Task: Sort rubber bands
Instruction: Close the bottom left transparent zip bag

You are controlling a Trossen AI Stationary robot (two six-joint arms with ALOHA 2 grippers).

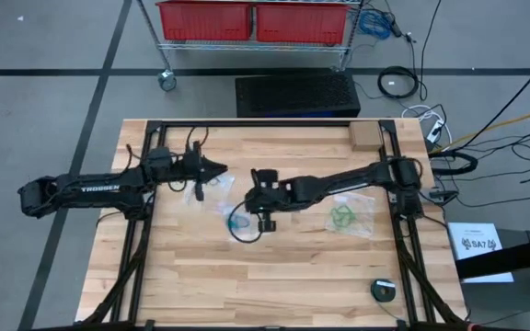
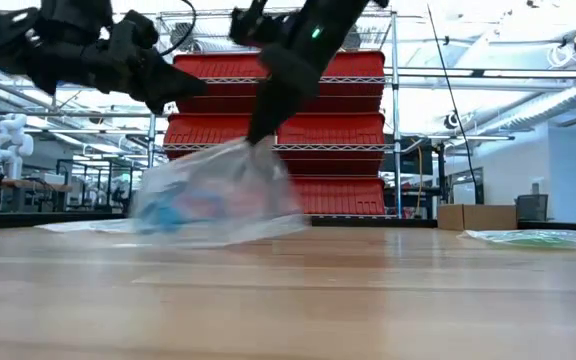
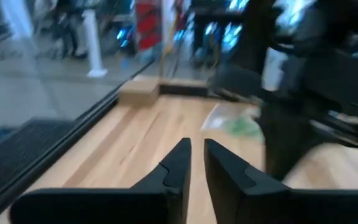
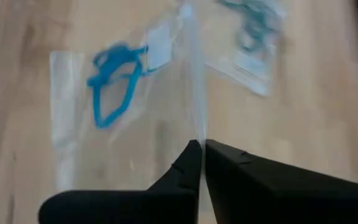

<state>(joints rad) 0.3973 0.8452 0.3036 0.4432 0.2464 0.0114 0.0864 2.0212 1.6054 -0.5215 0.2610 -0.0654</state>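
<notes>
On the left side of the table (image 1: 274, 285), our left hand (image 1: 217, 169) hovers above the wood with its fingers narrowly parted and nothing between them. Just beneath its tips lies a clear bag (image 1: 201, 190) with teal loops inside, though we cannot make them out well.

Toward the middle, our right hand (image 4: 202, 147) is clenched on the top edge of a second clear bag (image 4: 123, 124), pinching the film and lifting it so it tents up from the table. Inside we see blue rubber bands (image 4: 112, 84), thin floppy loops lying limp against the plastic.

To do this step well, we judge we should raise the pinched edge slowly and keep the mouth reachable for the left hand, since the thin film could slip out of the fingers or let the bands slide out.

Farther right, a third bag (image 1: 364, 219) lies flat holding green rubber bands (image 1: 342, 217), a small tangle of loops well apart from both hands.
</notes>
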